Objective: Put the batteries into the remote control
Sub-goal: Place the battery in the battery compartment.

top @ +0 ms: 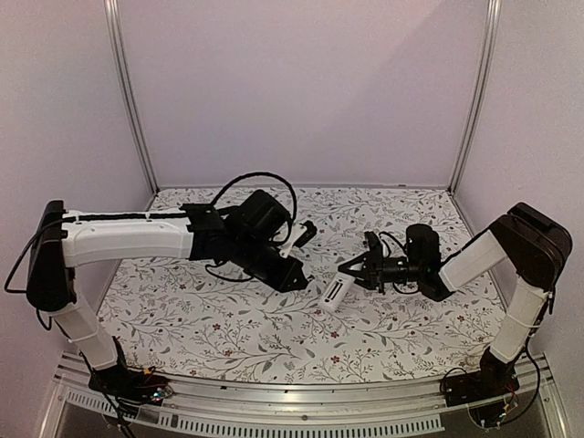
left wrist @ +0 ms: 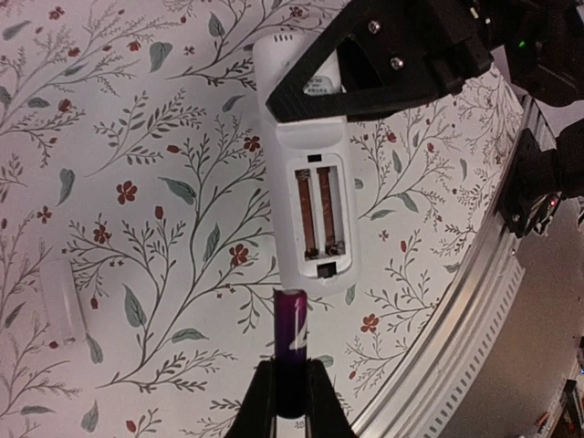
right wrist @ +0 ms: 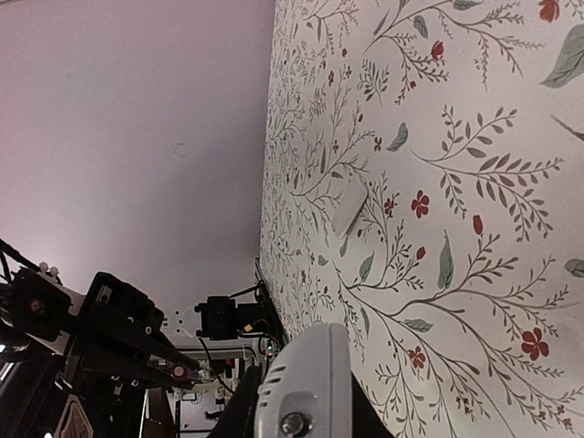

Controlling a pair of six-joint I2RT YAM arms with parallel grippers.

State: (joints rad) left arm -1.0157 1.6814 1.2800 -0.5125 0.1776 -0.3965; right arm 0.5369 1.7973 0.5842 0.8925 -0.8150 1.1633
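Now the battery [left wrist: 292,333] is being clamped by the left gripper [left wrist: 290,406], its tip just beside the end of the remote [left wrist: 308,151], which is being pinched by the right gripper [right wrist: 301,415]. The battery is best being lined up with one bay slot [left wrist: 304,212] and eased in lengthwise.

The remote [left wrist: 306,182] is near the middle of the table [top: 228,328]; it hangs clear above it. The right gripper [top: 354,270] clamps the remote's right end. Its compartment [left wrist: 321,212] faces up in the other half. Just off that end, in line with the remote, a battery [left wrist: 291,347] sits in the left gripper [left wrist: 290,394]. A cover [left wrist: 64,297] lies on the table behind and left of the remote, well apart.
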